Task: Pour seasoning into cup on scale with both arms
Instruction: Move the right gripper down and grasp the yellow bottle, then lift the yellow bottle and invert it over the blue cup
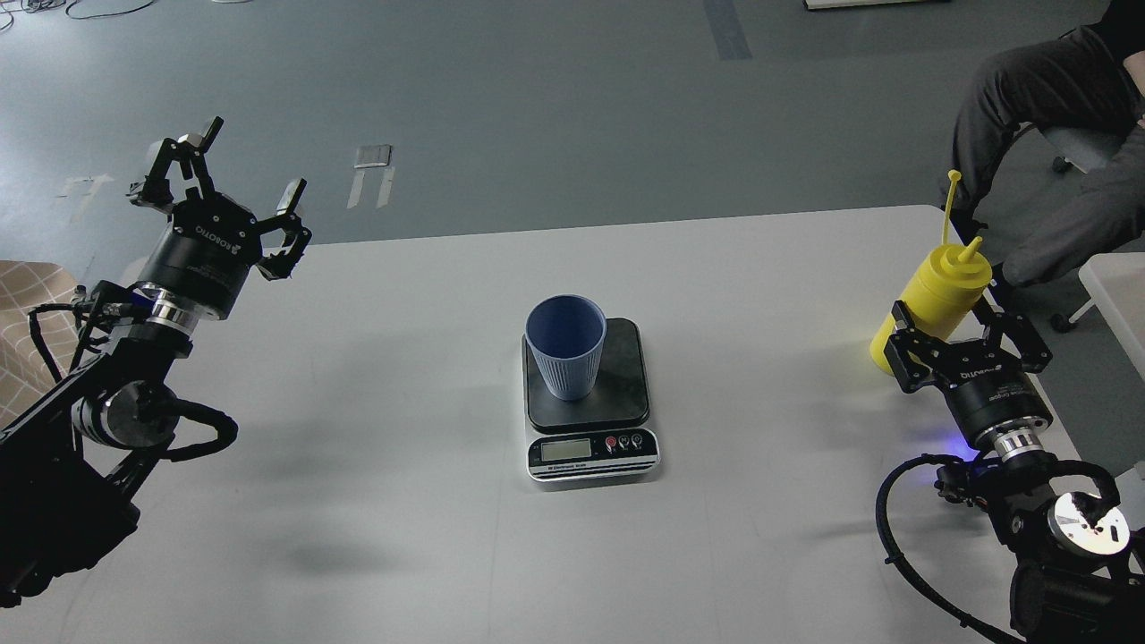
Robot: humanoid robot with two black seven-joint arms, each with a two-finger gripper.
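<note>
The light blue ribbed cup [565, 347] stands upright on the left part of the black platform of the scale [626, 376], mid-table, with the scale's silver display panel facing me. The yellow seasoning bottle [946, 284] stands near the table's right edge, leaning slightly right, its cap strap sticking up. My right gripper [962, 333] is closing on the bottle's lower body; the bottle's base is hidden behind it. My left gripper [224, 179] is open and empty, raised over the table's far left corner, well away from the cup.
The grey table [358, 420] carries only the scale, cup and bottle. A seated person's legs [1038, 89] are beyond the far right corner. A white bin [1118, 286] sits off the right edge. A beige patterned surface [27, 295] lies at the left.
</note>
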